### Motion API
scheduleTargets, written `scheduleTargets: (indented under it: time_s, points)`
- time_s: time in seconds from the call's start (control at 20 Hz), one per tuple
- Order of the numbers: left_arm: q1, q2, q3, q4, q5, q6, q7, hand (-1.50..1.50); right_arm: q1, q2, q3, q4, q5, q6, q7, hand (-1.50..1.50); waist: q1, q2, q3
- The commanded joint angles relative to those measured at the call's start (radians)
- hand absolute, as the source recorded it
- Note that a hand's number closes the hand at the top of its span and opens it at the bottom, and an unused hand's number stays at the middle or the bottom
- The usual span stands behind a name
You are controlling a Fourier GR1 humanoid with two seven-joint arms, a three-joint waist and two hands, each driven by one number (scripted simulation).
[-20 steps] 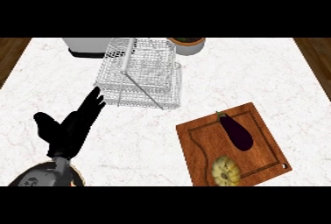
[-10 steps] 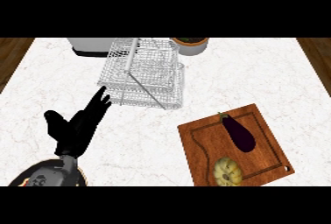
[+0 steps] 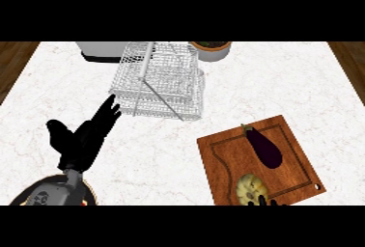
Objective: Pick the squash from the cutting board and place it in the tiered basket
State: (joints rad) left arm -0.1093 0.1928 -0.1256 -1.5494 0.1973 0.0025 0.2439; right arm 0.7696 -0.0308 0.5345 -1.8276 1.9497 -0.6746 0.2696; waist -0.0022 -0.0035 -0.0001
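The squash (image 3: 249, 188), pale yellow and lumpy, lies on the near end of the wooden cutting board (image 3: 221, 159) at the lower right. Only a black sliver of my right hand (image 3: 267, 202) shows at the view's lower edge, just below the squash. The white wire tiered basket (image 3: 160, 79) stands at the back centre of the counter. My left hand (image 3: 82, 140) rests open at the lower left with its fingers straight, pointing up toward the basket's near left corner and holding nothing.
A dark purple eggplant (image 3: 264, 147) lies on the board's far half. Behind the basket are a white appliance (image 3: 103, 50) and a round pot (image 3: 212, 48). Brown floor borders the marble counter at both sides.
A bit of my right hand has come into view at the lower edge by the squash. The left hand has barely shifted.
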Motion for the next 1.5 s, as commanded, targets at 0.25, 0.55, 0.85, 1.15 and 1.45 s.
scheduleTargets:
  time_s: [0.25,0.55,0.85,1.15,1.45]
  points:
    - [-0.097,-0.032,0.044,0.080,-0.023,-0.007,0.001,0.00,-0.074,-0.084,-0.019,-0.005,-0.093,-0.002,0.026,-1.50,-0.005,0.004,0.000]
    - [-0.083,-0.022,0.074,0.120,-0.006,-0.061,-0.034,0.00,-0.213,-0.082,-0.068,0.126,-0.169,-0.025,0.024,-1.50,-0.003,0.004,0.000]
    - [-0.056,-0.085,0.026,0.084,-0.062,-0.013,-0.029,0.00,-0.265,-0.105,-0.086,0.134,-0.251,0.006,0.021,-1.50,-0.002,0.004,0.000]
    - [-0.004,-0.085,0.018,0.078,-0.091,-0.032,-0.086,0.00,-0.405,-0.094,-0.143,0.219,-0.334,0.042,0.009,-1.50,0.004,0.005,0.000]
    - [-0.064,-0.075,0.037,-0.028,-0.063,-0.011,0.096,0.00,-0.425,-0.106,-0.147,0.204,-0.343,0.087,0.002,-1.50,0.003,0.003,0.001]
